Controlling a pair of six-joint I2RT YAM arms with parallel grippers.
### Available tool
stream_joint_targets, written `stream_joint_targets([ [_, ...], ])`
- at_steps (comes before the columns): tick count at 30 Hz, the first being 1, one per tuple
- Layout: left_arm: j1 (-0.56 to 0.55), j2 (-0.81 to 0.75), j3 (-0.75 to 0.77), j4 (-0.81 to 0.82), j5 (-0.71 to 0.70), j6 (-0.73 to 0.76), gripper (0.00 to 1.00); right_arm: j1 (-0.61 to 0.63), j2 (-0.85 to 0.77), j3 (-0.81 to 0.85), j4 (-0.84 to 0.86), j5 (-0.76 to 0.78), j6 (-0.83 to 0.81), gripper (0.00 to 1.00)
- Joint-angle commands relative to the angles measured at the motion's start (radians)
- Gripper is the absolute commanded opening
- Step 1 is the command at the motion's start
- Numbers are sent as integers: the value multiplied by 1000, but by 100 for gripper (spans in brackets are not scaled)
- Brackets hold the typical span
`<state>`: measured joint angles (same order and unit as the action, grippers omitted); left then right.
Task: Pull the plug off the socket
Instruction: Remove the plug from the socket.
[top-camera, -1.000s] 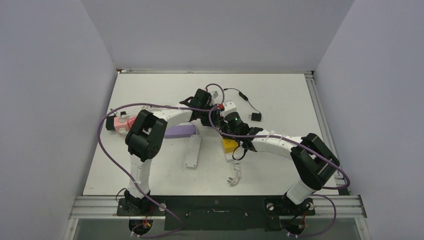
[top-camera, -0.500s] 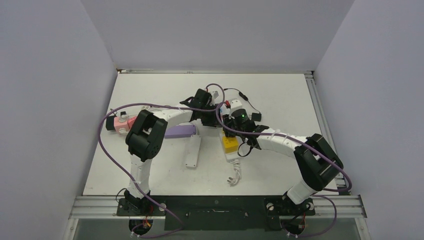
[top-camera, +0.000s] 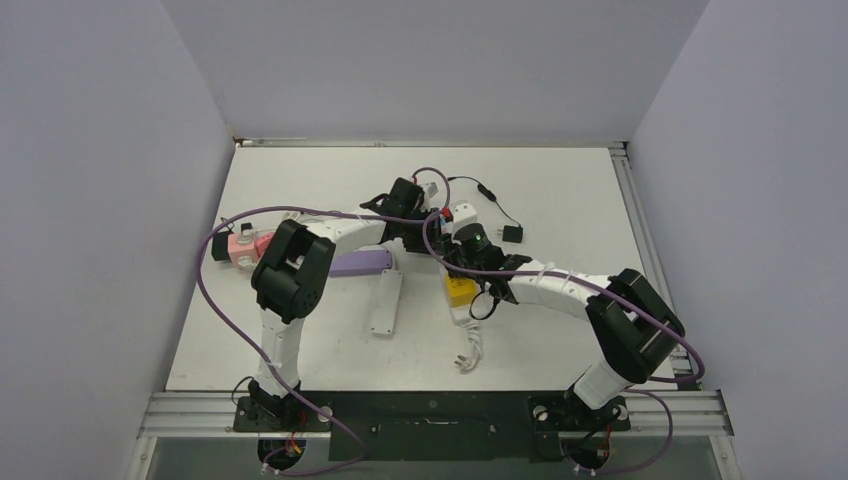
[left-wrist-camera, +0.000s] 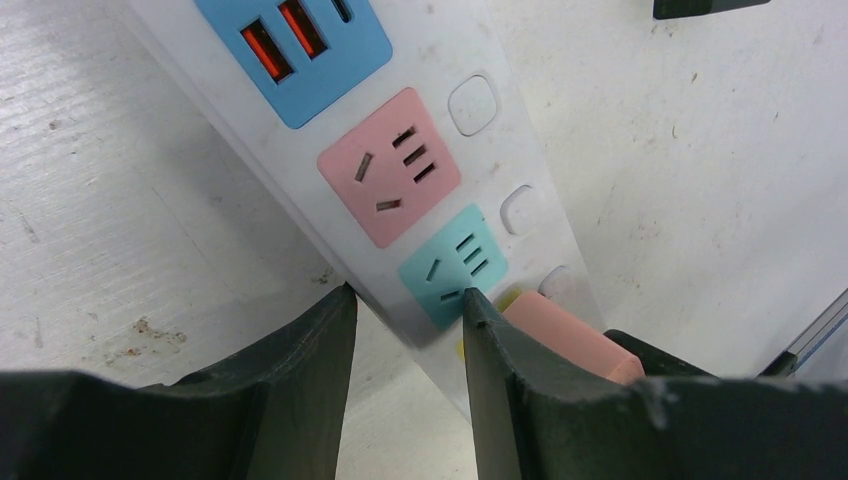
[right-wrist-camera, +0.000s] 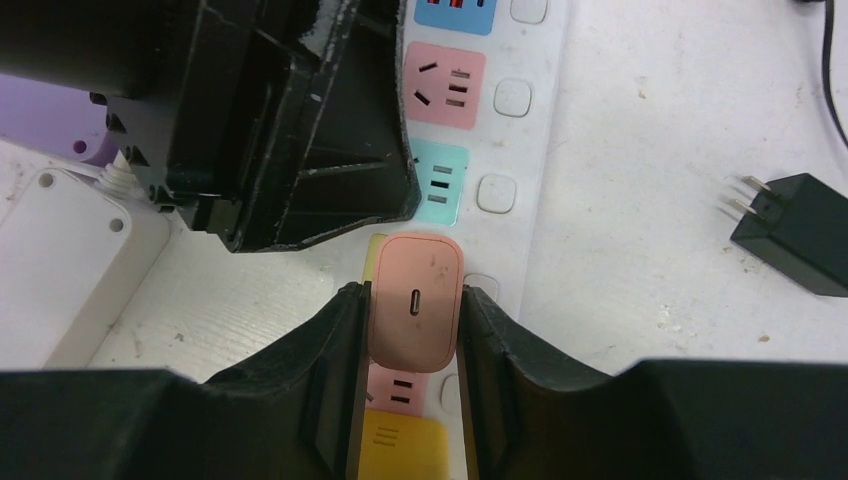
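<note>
Nearest us on the power strip (right-wrist-camera: 530, 150), our right fingers (right-wrist-camera: 330, 360) are clamped on the pink plug (right-wrist-camera: 413, 315), one on each side. It stands seated in its socket, so we judge the pull goes straight up off the bench (right-wrist-camera: 650, 120). Farther along the strip, our left fingers (left-wrist-camera: 300, 370) stand narrowly apart astride its edge.

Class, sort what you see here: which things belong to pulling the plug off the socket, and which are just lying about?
Belongs to the job:
pink rounded plastic plug, held in the right jaws
white plastic power strip with coloured sockets
left jaws, down on that strip

Lying about:
black pronged adapter
purple flat bar
white rectangular block
pink-and-white gadget
</note>
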<state>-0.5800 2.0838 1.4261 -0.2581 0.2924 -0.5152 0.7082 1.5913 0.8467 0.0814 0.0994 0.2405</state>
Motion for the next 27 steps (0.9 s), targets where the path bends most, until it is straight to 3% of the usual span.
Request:
stream_joint_targets([
  [1, -11, 101, -32, -122, -131, 69, 38, 65, -28, 40, -9, 70, -52, 5],
  [9, -11, 101, -32, -123, -134, 71, 38, 49, -38, 34, -4, 53, -27, 5],
  [17, -11, 102, -32, -124, -133, 72, 38, -80, -78, -13, 33, -127, 34, 5],
  [24, -12, 105, -30, -125, -134, 73, 38, -67, -74, -10, 30, -103, 23, 5],
  [27, -12, 105, -30, -125, -136, 74, 38, -20, -78, 0, 24, -2, 2, 5],
])
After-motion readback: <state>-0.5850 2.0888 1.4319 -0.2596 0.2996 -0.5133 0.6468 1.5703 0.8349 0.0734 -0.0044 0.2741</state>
